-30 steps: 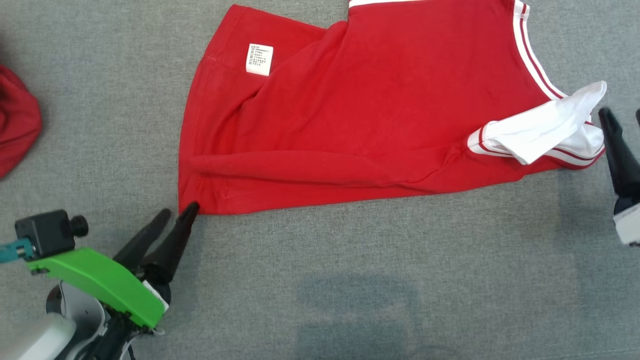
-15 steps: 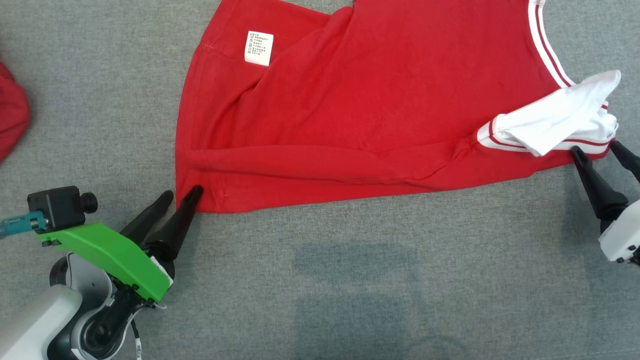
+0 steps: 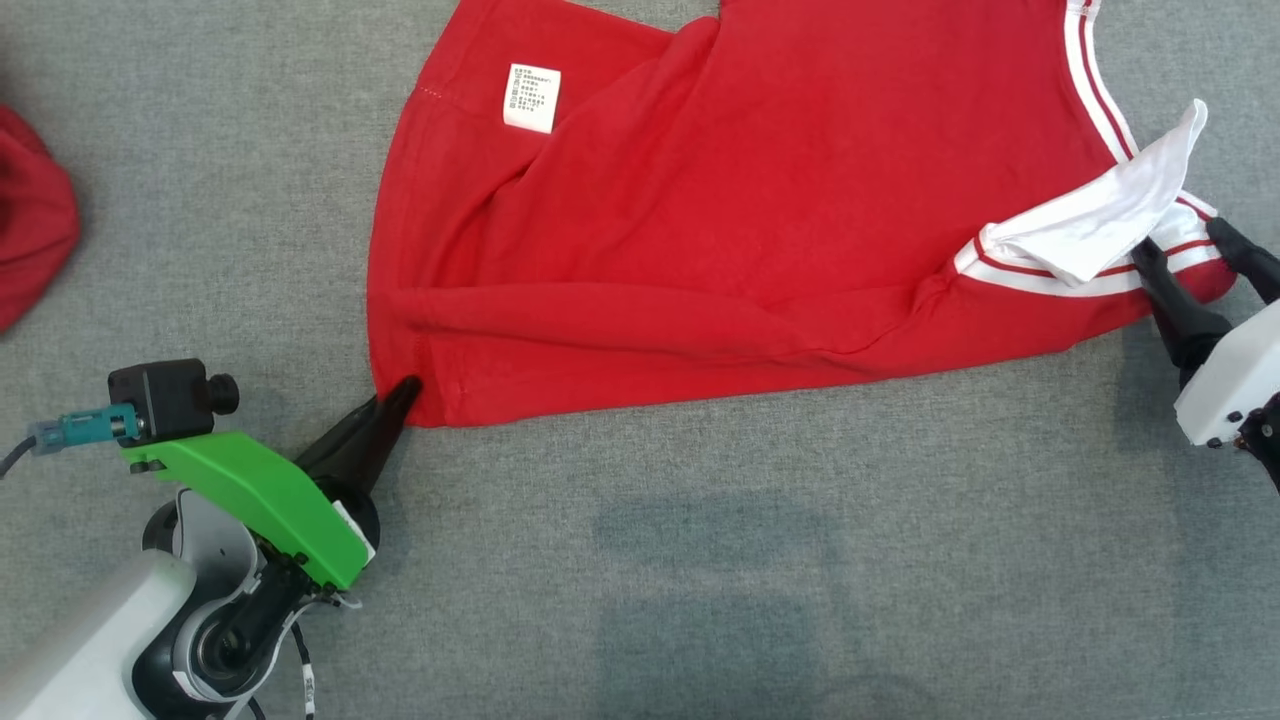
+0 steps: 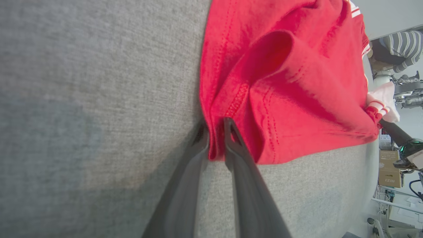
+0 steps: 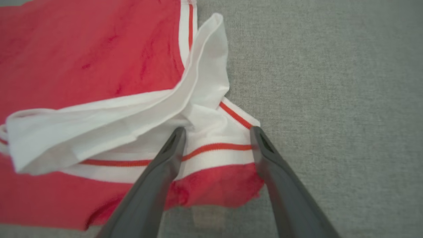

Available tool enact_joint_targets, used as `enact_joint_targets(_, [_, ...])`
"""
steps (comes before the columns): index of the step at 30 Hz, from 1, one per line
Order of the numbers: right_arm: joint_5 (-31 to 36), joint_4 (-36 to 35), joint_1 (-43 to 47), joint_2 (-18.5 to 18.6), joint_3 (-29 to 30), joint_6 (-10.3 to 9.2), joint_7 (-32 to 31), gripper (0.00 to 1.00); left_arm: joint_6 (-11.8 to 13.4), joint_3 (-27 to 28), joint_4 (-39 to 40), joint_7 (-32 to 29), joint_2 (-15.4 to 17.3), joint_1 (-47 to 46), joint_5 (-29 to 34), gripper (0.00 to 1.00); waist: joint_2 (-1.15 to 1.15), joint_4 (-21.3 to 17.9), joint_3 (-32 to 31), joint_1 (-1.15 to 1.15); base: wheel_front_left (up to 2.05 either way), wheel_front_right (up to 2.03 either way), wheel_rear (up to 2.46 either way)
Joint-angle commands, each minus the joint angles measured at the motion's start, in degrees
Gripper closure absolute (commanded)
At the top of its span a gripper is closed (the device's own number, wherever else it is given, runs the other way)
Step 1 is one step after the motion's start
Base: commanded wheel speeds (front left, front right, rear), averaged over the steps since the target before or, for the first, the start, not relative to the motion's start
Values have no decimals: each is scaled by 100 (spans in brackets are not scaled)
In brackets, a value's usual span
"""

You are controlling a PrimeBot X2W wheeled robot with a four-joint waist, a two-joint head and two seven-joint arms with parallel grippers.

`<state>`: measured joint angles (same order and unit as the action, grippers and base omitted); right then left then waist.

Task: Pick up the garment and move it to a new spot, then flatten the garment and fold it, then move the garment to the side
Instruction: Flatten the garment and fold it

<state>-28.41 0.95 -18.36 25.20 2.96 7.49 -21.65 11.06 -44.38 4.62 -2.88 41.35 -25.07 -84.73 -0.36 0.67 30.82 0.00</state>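
Spanning the whole head view, a grey cloth-covered tabletop (image 3: 700, 560) is noted. The garment (image 3: 720, 220) is spread across its upper middle, mostly flat but creased, with a long ridge raised along the near edge and its far part cut off by the frame. The stage is judged as flattening: both near corners are addressed, presumably so the cloth can be pulled taut between the arms. A second red cloth (image 3: 35, 210) is seen at the left edge, well apart.

The left gripper (image 3: 405, 388) is placed at the near left hem corner. In the left wrist view its jaws are seen pinched on a fold of the hem, low against the tabletop. The right gripper (image 3: 1178, 240) is set at the opposite corner with jaws parted, straddling the striped trim (image 5: 214, 147) but not yet closed on it. A white panel flap (image 3: 1100, 215) is folded over there and may be caught in the grip. The small white label (image 3: 531, 98) lies face up, far left.
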Motion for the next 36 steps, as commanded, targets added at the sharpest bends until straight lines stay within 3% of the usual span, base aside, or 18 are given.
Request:
enact_joint_targets(1, [40, 126, -66, 48, -57, 1, 2, 0, -18, -204, -160, -119, -132, 109, 13, 72, 36, 30, 4, 0, 0, 0, 0])
enact_joint_targets(5, [-13, 342, -13, 92, -55, 0, -63, 0, -65, -254, -223, -104, -194, 161, 17, 52, 36, 71, -14, 0, 0, 0, 0])
enact_joint_targets(9, [-103, 411, 170, 138, -13, 0, -307, 0, -152, -224, -127, -75, -181, 225, -26, 15, 36, 85, -50, 0, 0, 0, 0])
enact_joint_targets(11, [-137, 365, 215, 95, 13, 0, -440, 0, -198, -230, -65, -103, -202, 248, -60, 6, 36, 88, -62, 0, 0, 0, 0])
enact_joint_targets(13, [-157, 345, 238, 68, 11, 0, -492, 0, -231, -251, -24, -145, -221, 260, -89, 7, 36, 88, -62, 0, 0, 0, 0])
enact_joint_targets(14, [-179, 324, 260, 39, -15, 1, -541, 0, -250, -278, 8, -180, -237, 257, -100, 11, 36, 90, -62, 0, 0, 0, 0])
enact_joint_targets(17, [-290, 245, 254, -39, -162, 5, -654, 4, -246, -329, -18, -233, -272, 208, -50, 78, 36, 94, -66, 0, 0, 0, 0])
enact_joint_targets(18, [-340, 221, 227, -54, -195, 9, -656, 51, -249, -312, -42, -202, -291, 189, -55, 100, 36, 93, -71, 0, 0, 0, 0])
enact_joint_targets(20, [-461, 181, 186, -42, -238, 9, -678, 100, -274, -245, -60, -142, -311, 160, -84, 100, 36, 89, -95, 0, 0, 0, 0])
enact_joint_targets(36, [-866, -60, 307, 144, -149, 0, -646, 100, -321, 18, 13, 26, -205, 151, -167, 100, 36, 125, -231, 0, 0, 0, 0])
